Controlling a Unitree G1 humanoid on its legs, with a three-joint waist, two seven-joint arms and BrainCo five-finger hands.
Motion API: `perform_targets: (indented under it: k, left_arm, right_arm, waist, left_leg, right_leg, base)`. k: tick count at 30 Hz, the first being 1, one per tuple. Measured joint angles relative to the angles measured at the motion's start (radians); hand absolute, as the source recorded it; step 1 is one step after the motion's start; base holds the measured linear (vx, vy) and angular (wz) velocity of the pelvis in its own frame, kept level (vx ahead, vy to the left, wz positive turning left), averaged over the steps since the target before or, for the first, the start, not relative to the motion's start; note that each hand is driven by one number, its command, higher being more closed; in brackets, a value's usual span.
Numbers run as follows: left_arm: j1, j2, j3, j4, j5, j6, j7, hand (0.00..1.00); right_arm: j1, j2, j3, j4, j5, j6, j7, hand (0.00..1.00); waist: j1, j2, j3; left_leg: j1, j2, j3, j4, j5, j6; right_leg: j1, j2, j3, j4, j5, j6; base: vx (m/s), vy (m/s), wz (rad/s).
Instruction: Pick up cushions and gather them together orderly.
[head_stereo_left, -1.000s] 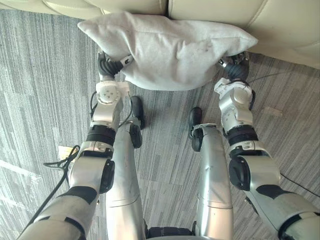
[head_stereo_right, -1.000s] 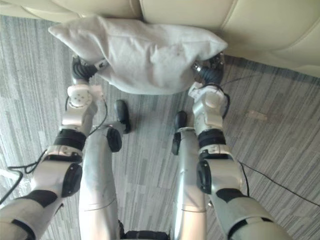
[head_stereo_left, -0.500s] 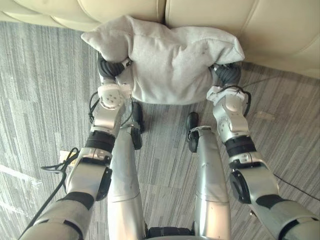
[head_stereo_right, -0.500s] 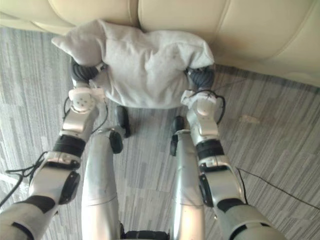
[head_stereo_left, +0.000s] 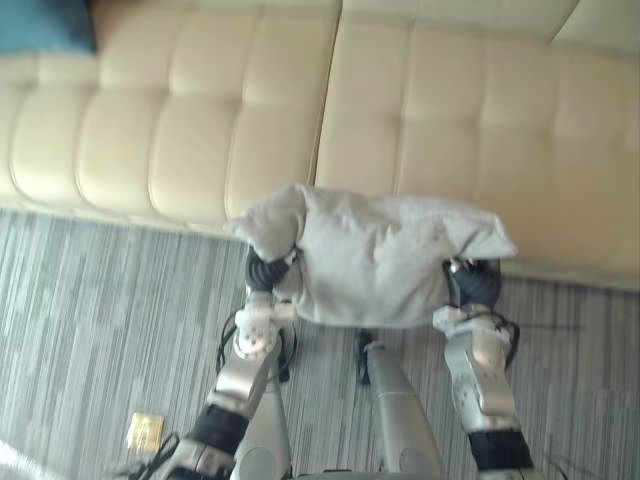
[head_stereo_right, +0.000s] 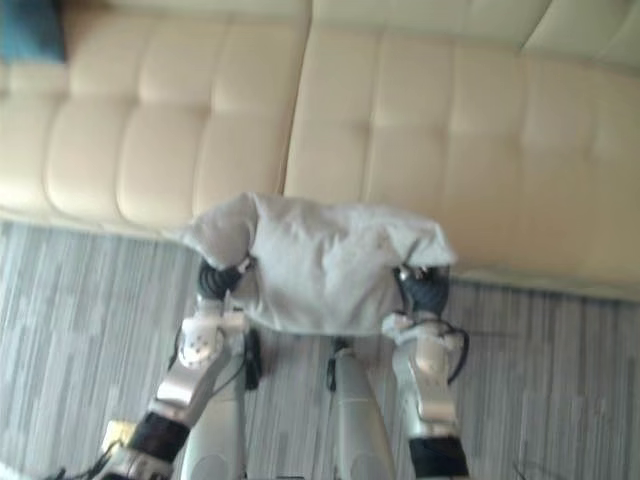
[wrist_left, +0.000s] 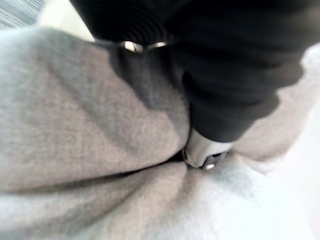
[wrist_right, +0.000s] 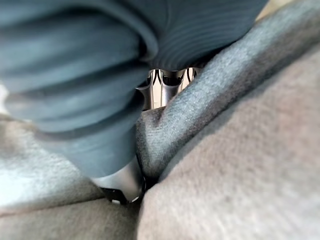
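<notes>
Before cream tufted leather sofa (head_stereo_left: 180, 130), soft grey fabric cushion (head_stereo_left: 375, 260) now lifted higher between left hand (head_stereo_left: 262, 272), right hand (head_stereo_left: 470, 285); both hands grasp it; placement judged next.

The cushion (head_stereo_left: 370, 260) is matt, slightly fuzzy grey cloth; the sofa (head_stereo_left: 180, 120) smooth cream leather, faintly glossy; the floor (head_stereo_left: 90, 300) matt streaked carpet.

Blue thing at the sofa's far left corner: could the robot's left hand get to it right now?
Probably not. The left hand is pressed into the grey cushion, carrying it together with the right hand, and the blue thing lies well off across the sofa.
</notes>
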Motion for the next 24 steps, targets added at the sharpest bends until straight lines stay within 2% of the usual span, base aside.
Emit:
perform_targets:
  k: [2, 4, 5, 7, 9, 11, 12, 13, 14, 15, 17, 18, 19, 20, 21, 23, 24]
  left_arm:
    - [0.058, 0.006, -0.003, -0.045, 0.002, -0.008, -0.016, 1.00]
    - [0.095, 0.012, -0.004, -0.070, 0.001, -0.016, -0.031, 1.00]
    - [0.116, 0.015, -0.004, -0.081, 0.001, -0.016, -0.037, 1.00]
    - [0.142, 0.015, -0.006, -0.090, 0.001, -0.017, -0.041, 1.00]
    - [0.177, 0.015, -0.011, -0.090, 0.001, -0.016, -0.052, 1.00]
    - [0.197, 0.014, -0.012, -0.090, 0.001, -0.015, -0.055, 1.00]
    - [0.202, 0.014, -0.012, -0.090, 0.002, -0.014, -0.055, 1.00]
    - [0.215, 0.012, -0.018, -0.090, 0.002, -0.011, -0.056, 1.00]
    - [0.219, 0.011, -0.026, -0.090, 0.002, -0.007, -0.057, 1.00]
    - [0.219, 0.010, -0.028, -0.090, 0.002, -0.005, -0.058, 1.00]
    - [0.229, 0.008, -0.030, -0.091, 0.003, -0.003, -0.058, 1.00]
    - [0.233, 0.007, -0.030, -0.091, 0.003, -0.003, -0.058, 1.00]
    - [0.256, 0.027, -0.028, -0.088, 0.003, 0.004, -0.057, 1.00]
    - [0.267, 0.025, -0.029, -0.088, 0.003, 0.006, -0.057, 1.00]
    - [0.266, 0.024, -0.029, -0.088, 0.003, 0.006, -0.058, 1.00]
    - [0.264, 0.025, -0.030, -0.087, 0.004, 0.008, -0.058, 1.00]
    - [0.264, 0.026, -0.030, -0.087, 0.004, 0.008, -0.058, 1.00]
  right_arm:
    - [0.056, 0.000, 0.004, -0.043, 0.000, -0.010, 0.024, 1.00]
    - [0.101, -0.003, 0.009, -0.080, 0.000, -0.013, 0.044, 1.00]
    - [0.122, -0.010, 0.016, -0.087, -0.001, -0.015, 0.048, 1.00]
    - [0.151, -0.021, 0.025, -0.105, -0.017, -0.014, 0.050, 1.00]
    - [0.187, -0.021, 0.028, -0.114, -0.040, -0.014, 0.050, 1.00]
    - [0.196, -0.020, 0.031, -0.114, -0.040, -0.010, 0.049, 1.00]
    - [0.196, -0.019, 0.032, -0.114, -0.040, -0.006, 0.048, 1.00]
    - [0.198, -0.024, 0.033, -0.114, -0.041, -0.003, 0.044, 1.00]
    - [0.195, -0.024, 0.033, -0.114, -0.041, -0.004, 0.038, 1.00]
    - [0.193, -0.024, 0.033, -0.114, -0.041, -0.004, 0.034, 1.00]
    - [0.187, -0.026, 0.033, -0.109, -0.062, -0.002, 0.029, 1.00]
    - [0.188, -0.029, 0.033, -0.109, -0.073, -0.002, 0.029, 1.00]
    - [0.190, -0.014, 0.046, -0.072, -0.080, 0.008, 0.029, 1.00]
    - [0.202, -0.013, 0.049, -0.063, -0.080, 0.014, 0.029, 1.00]
    - [0.205, -0.014, 0.049, -0.062, -0.080, 0.015, 0.029, 1.00]
    - [0.204, -0.012, 0.048, -0.049, -0.079, 0.017, 0.030, 1.00]
    - [0.202, -0.009, 0.048, -0.031, -0.079, 0.016, 0.030, 1.00]
  waist:
    - [0.007, -0.001, -0.033]
    - [0.016, 0.010, -0.046]
    - [0.024, 0.014, -0.049]
    - [0.041, 0.024, -0.054]
    - [0.047, 0.021, -0.090]
    - [0.053, 0.027, -0.107]
    - [0.053, 0.029, -0.107]
    - [0.053, 0.037, -0.122]
    - [0.053, 0.048, -0.137]
    - [0.053, 0.052, -0.140]
    - [0.073, 0.055, -0.150]
    - [0.078, 0.062, -0.157]
    - [0.088, 0.020, -0.195]
    - [0.088, 0.001, -0.223]
    - [0.090, -0.003, -0.227]
    - [0.084, -0.006, -0.229]
    - [0.084, -0.007, -0.229]
  left_leg:
    - [0.061, 0.005, 0.023, -0.019, 0.000, 0.000]
    - [0.099, 0.018, 0.022, 0.011, 0.000, 0.000]
    - [0.103, 0.031, 0.012, 0.083, 0.001, 0.002]
    - [0.065, 0.049, -0.032, 0.249, 0.020, 0.028]
    - [0.008, 0.065, -0.043, 0.380, 0.098, 0.044]
    - [-0.021, 0.078, -0.033, 0.437, 0.161, 0.047]
    - [-0.035, 0.077, -0.029, 0.446, 0.147, 0.047]
    - [-0.030, 0.067, -0.031, 0.398, 0.087, 0.053]
    - [-0.011, 0.042, -0.030, 0.284, 0.023, 0.044]
    - [-0.003, 0.030, -0.029, 0.228, 0.011, 0.035]
    - [0.058, -0.013, -0.027, -0.018, 0.023, 0.040]
    - [0.073, -0.014, -0.026, -0.050, 0.034, 0.053]
    - [0.090, -0.038, 0.017, -0.044, 0.033, 0.060]
    - [0.086, -0.049, 0.042, -0.024, 0.008, 0.074]
    - [0.089, -0.051, 0.055, -0.021, 0.003, 0.082]
    - [0.142, -0.067, 0.098, -0.041, -0.012, 0.107]
    - [0.191, -0.078, 0.120, -0.067, -0.018, 0.116]
  right_leg:
    - [0.062, 0.007, 0.018, -0.039, 0.003, 0.003]
    - [0.131, 0.015, 0.022, -0.082, 0.006, -0.001]
    - [0.174, 0.023, 0.020, -0.101, 0.004, -0.005]
    - [0.228, 0.035, 0.019, -0.102, -0.022, -0.032]
    - [0.252, 0.030, 0.023, -0.095, -0.042, -0.050]
    - [0.282, 0.029, 0.034, -0.124, -0.037, -0.064]
    - [0.298, 0.031, 0.036, -0.141, -0.034, -0.070]
    - [0.317, 0.029, 0.042, -0.171, -0.031, -0.074]
    - [0.333, 0.025, 0.052, -0.195, -0.029, -0.074]
    - [0.342, 0.022, 0.054, -0.209, -0.027, -0.072]
    - [0.381, 0.007, 0.072, -0.241, -0.040, -0.044]
    - [0.387, 0.008, 0.076, -0.242, -0.045, -0.034]
    - [0.396, -0.025, 0.116, -0.263, -0.046, -0.003]
    - [0.410, -0.044, 0.130, -0.286, -0.018, 0.030]
    - [0.409, -0.050, 0.135, -0.284, -0.006, 0.041]
    - [0.389, -0.068, 0.140, -0.200, 0.045, 0.120]
    - [0.353, -0.076, 0.139, -0.090, 0.074, 0.170]
  base:
    - [0.16, 0.033, -0.27]
    - [0.11, 0.052, -0.21]
    - [0.03, 0.050, -0.14]
    - [0.01, 0.041, -0.10]
    - [0.06, 0.048, 0.01]
    - [0.10, 0.037, -0.02]
    - [0.16, 0.069, 0.02]
    - [0.19, 0.102, 0.04]
    - [0.19, 0.121, 0.04]
    - [0.22, 0.170, -0.08]
    - [0.27, 0.227, -0.34]
    - [0.39, 0.290, -0.59]
    - [0.46, 0.286, -0.55]
    - [0.46, 0.275, -0.48]
    - [0.39, 0.234, -0.30]
    - [0.30, 0.227, -0.32]
    - [0.20, 0.164, -0.33]
